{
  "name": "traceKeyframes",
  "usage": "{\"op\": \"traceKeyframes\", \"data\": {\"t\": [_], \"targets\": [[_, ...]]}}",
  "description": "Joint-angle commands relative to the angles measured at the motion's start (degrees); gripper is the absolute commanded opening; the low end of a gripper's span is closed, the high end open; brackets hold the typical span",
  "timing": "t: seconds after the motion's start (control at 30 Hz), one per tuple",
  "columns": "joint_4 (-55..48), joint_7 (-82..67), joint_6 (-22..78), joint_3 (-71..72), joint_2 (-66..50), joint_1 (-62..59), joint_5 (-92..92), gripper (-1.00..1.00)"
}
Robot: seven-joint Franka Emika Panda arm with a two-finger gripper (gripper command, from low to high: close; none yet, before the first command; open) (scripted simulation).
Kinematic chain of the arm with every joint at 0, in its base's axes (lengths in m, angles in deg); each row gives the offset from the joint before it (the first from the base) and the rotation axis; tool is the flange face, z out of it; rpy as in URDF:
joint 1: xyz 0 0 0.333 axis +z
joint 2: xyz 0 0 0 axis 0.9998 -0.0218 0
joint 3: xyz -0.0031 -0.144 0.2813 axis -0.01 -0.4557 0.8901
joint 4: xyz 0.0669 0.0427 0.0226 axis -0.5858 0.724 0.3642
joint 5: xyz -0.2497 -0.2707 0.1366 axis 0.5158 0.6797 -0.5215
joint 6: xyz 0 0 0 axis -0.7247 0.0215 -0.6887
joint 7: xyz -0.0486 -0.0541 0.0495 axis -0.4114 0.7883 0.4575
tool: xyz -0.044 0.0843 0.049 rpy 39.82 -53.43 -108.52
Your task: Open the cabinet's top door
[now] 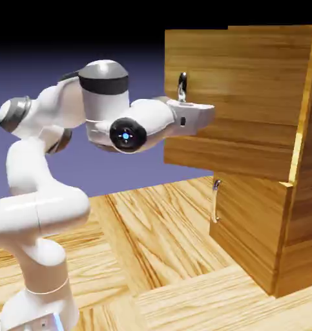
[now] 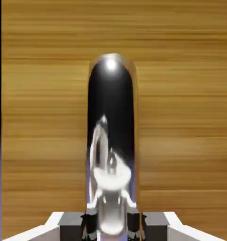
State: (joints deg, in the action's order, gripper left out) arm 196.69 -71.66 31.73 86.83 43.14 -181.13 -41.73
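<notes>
The cabinet (image 1: 300,213) is a tall box of orange-brown wood grain at the exterior view's right. Its top door (image 1: 249,84) stands swung outward from the cabinet's front, hinged at the right. The door's curved silver handle (image 1: 182,85) is gripped by my gripper (image 1: 184,103), which is shut on it. In the hand view the silver handle (image 2: 112,141) fills the middle, running up between the grey fingertips (image 2: 90,226), with the door's wood (image 2: 181,117) behind it. The lower door (image 1: 249,226) is closed, with its shorter handle (image 1: 215,200).
The white arm (image 1: 48,213) rises from the lower left over the wood-grain table (image 1: 158,258). The open door's free edge reaches out above the table toward the arm.
</notes>
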Motion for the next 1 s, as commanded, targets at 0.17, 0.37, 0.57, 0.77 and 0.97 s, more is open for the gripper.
{"op": "traceKeyframes", "data": {"t": [0.17, 0.37, 0.57, 0.77, 0.97], "targets": [[-6.87, -9.93, 13.64, 0.34, -12.34, -9.34, 10.85, -1.00], [-16.83, -20.60, 22.03, 4.61, -24.80, -18.00, 22.92, -1.00], [-27.97, -29.09, 24.74, 11.21, -37.26, -24.64, 34.66, -1.00], [-37.93, -32.63, 23.20, 18.36, -49.72, -28.59, 44.22, -1.00], [-45.78, -31.59, 19.37, 24.43, -62.18, -29.53, 51.80, -1.00]]}}
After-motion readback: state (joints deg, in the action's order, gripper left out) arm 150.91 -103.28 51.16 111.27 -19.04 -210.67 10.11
